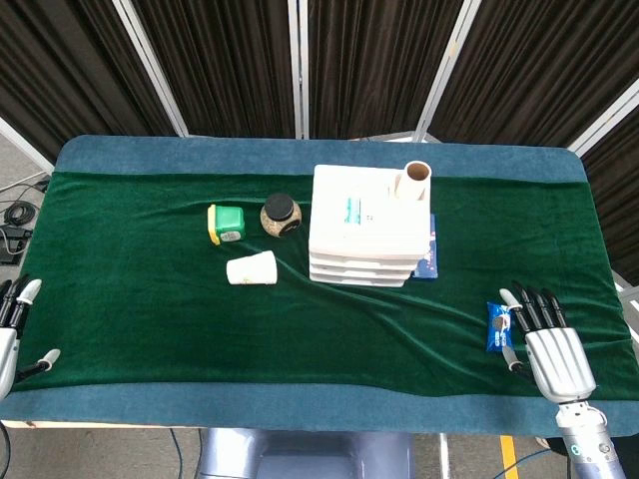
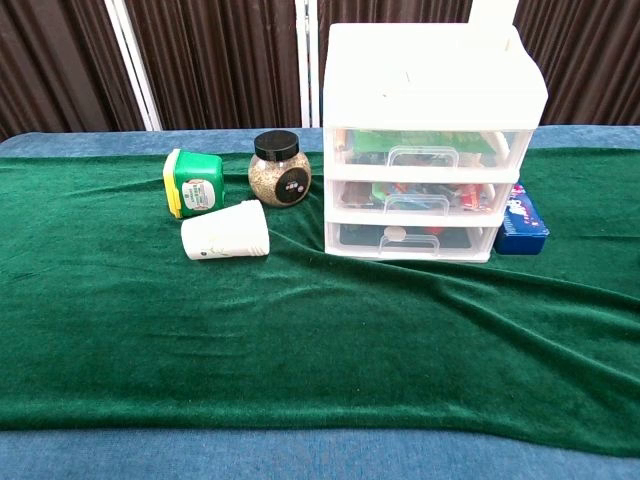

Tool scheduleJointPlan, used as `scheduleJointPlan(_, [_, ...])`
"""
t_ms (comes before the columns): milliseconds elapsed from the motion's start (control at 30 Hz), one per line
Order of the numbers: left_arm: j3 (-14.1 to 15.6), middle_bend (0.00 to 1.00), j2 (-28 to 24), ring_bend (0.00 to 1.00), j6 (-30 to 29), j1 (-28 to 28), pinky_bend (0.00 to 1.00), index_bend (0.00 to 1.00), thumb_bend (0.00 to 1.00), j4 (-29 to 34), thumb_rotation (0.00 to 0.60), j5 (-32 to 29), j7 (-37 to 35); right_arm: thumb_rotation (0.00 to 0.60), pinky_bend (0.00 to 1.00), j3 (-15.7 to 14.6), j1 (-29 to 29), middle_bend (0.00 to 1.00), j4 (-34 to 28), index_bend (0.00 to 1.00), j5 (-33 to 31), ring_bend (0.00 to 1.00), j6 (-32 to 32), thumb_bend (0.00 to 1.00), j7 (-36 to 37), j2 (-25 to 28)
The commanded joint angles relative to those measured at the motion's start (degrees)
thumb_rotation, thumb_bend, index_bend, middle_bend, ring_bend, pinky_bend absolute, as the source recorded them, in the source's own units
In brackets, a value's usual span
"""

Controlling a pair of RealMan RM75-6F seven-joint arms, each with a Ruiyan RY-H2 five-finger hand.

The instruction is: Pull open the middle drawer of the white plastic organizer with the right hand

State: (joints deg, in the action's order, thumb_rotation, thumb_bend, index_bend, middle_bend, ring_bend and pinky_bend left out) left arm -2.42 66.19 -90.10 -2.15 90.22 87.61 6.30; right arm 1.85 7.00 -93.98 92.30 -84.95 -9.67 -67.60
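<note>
Fingers (image 1: 534,304) of my right hand (image 1: 549,349) lie straight and apart, holding nothing, at the near right edge of the table. Just beside them, on the side toward the organizer, lies a small blue snack packet (image 1: 496,327); I cannot tell whether a fingertip touches it. My left hand (image 1: 12,324) shows only partly at the near left edge, well apart from the organizer; from what shows, its fingers are spread and empty.

All of this rests on a wrinkled green velvet cloth (image 1: 150,299) over a blue-edged table (image 1: 300,150), with dark pleated curtains (image 1: 220,60) and white frame bars behind.

I see the white plastic organizer (image 2: 430,110) near the table's middle, well apart from my right hand. Its middle drawer (image 2: 425,195) sits flush with the other two, handle facing me. A cardboard tube (image 1: 416,180) stands upright on the organizer's top, toward its far right corner. A blue box (image 2: 520,220) lies against its right side. To its left sit a round jar with a black lid (image 2: 279,168), a green and yellow container (image 2: 193,183) tipped on its side, and a white paper cup (image 2: 226,232) lying on its side, nearest me of the three.
</note>
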Motion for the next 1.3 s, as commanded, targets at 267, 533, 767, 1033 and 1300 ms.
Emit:
scheduleJointPlan(267, [0.01,0.0,-0.13,0.0,-0.26,0.09,0.0,0.0,0.07,0.18,0.6,0.19,-0.03,0.6,0.0,-0.17,0.06,0.0,-0.25,0.0,-0.14,0.0,0.41,0.25,0.06,0.16])
scheduleJointPlan(533, [-0.09,0.0,-0.17,0.0,0.17,-0.07,0.0,0.0,0.08,0.15,0.6,-0.14,-0.15,0.6,0.0,-0.28,0.15,0.0,-0.27,0.0,-0.36,0.0,0.87,0.25,-0.32,-0.06])
scheduleJointPlan(767, [-0.1,0.0,-0.29,0.0,-0.41,0.19,0.0,0.0,0.07,0.48,0.6,0.01,-0.03,0.6,0.0,0.04,0.2,0.0,-0.82,0.01,-0.66,0.0,0.66,0.25,0.28,-0.87])
scheduleJointPlan(1033, [-0.15,0.0,-0.25,0.0,-0.55,0.21,0.0,0.0,0.08,0.7,0.6,0.08,0.25,0.6,0.57,2.28,2.68,0.62,-4.66,0.12,-4.02,0.69,4.19,0.26,6.96,-3.32])
scheduleJointPlan(1300, [-0.22,0.0,-0.36,0.0,-0.64,0.21,0.0,0.0,0.07,0.57,0.6,0.15,-0.35,0.6,0.84,3.11,7.21,0.94,-13.09,0.15,-13.41,0.98,17.45,0.52,17.4,-2.31])
